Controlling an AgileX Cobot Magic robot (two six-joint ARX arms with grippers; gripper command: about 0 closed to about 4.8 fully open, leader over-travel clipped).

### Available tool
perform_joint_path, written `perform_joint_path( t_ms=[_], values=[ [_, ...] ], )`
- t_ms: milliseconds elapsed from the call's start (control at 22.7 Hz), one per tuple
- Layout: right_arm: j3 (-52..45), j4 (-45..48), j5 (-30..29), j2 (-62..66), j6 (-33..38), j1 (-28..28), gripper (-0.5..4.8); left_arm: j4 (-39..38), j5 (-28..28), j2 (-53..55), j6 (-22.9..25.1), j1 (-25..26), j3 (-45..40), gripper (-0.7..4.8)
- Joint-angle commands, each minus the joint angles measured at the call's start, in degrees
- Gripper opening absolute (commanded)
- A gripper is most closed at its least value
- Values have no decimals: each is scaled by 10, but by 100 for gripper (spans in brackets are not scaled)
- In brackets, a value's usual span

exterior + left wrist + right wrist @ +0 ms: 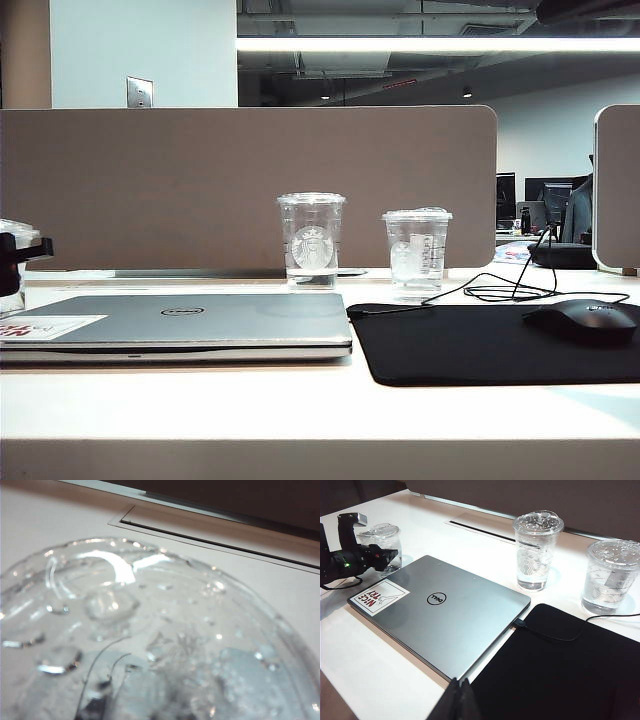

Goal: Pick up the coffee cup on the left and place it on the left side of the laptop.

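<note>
The coffee cup (382,536), short, clear and lidded, stands by the far left corner of the closed silver Dell laptop (445,615). My left gripper (384,558) is part open at the cup's side. In the exterior view the cup (10,234) and the left gripper (20,250) sit at the left edge, beside the laptop (180,320). The left wrist view is filled by the cup's domed lid (150,640), and the fingers show only as dark shapes through the plastic. My right gripper (459,684) is shut and empty, held up in front of the table, short of the laptop.
A tall Starbucks cup (311,240) and a mid-height clear cup (417,252) stand behind the laptop and the black mouse pad (490,345). A black mouse (585,320) lies on the pad with its cable trailing back. A brown partition (250,180) closes off the rear.
</note>
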Motion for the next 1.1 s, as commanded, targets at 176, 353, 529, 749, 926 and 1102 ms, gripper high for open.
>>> perform_joint_path(
  t_ms=[176,353,529,749,926,1102],
  values=[
    [4,8,-1,-1,-2,0,-3,-21,1,-1,3,1,1,132],
    [4,8,-1,-1,-2,0,-3,-21,21,-1,3,1,1,198],
    [4,8,0,-1,-2,0,-3,-21,27,-2,17,1,0,259],
    [4,8,-1,-1,-2,0,-3,-39,29,-17,28,1,-1,307],
    [4,8,-1,-1,-2,0,-3,-86,29,-45,50,1,-1,310],
    [4,9,-1,-1,-2,0,-3,-153,28,-81,55,1,-1,311]
  ],
)
